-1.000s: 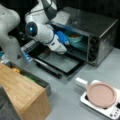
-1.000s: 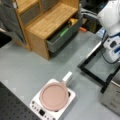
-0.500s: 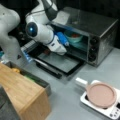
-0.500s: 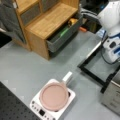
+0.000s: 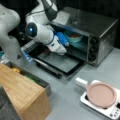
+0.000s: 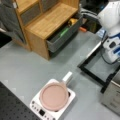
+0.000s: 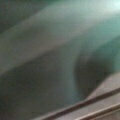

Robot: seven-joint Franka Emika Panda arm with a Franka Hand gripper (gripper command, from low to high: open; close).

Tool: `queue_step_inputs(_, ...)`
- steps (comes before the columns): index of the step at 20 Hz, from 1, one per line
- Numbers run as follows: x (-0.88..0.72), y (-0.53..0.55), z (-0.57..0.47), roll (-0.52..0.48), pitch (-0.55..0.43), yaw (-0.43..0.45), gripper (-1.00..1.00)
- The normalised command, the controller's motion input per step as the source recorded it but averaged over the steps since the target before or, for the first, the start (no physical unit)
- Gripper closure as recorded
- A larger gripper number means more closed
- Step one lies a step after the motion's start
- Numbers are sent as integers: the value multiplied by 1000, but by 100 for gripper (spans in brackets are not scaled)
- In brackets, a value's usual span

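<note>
Stainless steel toaster oven (image 5: 97, 32) is my landmark: it sits on the grey surface (image 5: 75, 100) with its glass door (image 5: 58, 61) dropped flat toward a front view's bottom left. My end effector (image 5: 65, 42) is reached into the oven's open mouth, its blue-tipped part just over the hinge line. Deeper inside the oven, toward a front view's right of my end effector, sits a teal bowl (image 5: 73, 37) with something red in it; the bowl looks just beside my end effector, though I cannot tell if they touch. Whether my fingers are apart or together I cannot tell. My wrist view is filled by a blurred teal curve, probably that bowl's wall (image 7: 95, 57), very close.

Out from the oven's open door, a white induction hob (image 5: 100, 102) stands on the surface carrying a pink pan (image 5: 101, 94) with a white handle (image 5: 81, 82). Well apart from the oven, past the door's far edge, a wooden cabinet (image 6: 47, 22) has a grey drawer (image 6: 62, 35) pulled open, with yellow and green items inside.
</note>
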Motion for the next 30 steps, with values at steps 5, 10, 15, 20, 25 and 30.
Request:
queue_step_inputs(5,-70,121,-69,74,-129,-160,100)
queue_step_inputs(10,-42,107,-89,57,-122,-141,100)
queue_step_inputs(15,-52,70,-123,35,-129,-97,100)
queue_step_inputs(20,-44,-34,-110,10,-144,-42,100)
queue_step_inputs(25,-66,-286,-91,-10,-137,3,100)
queue_step_inputs(30,-103,-599,-98,-32,-134,104,100)
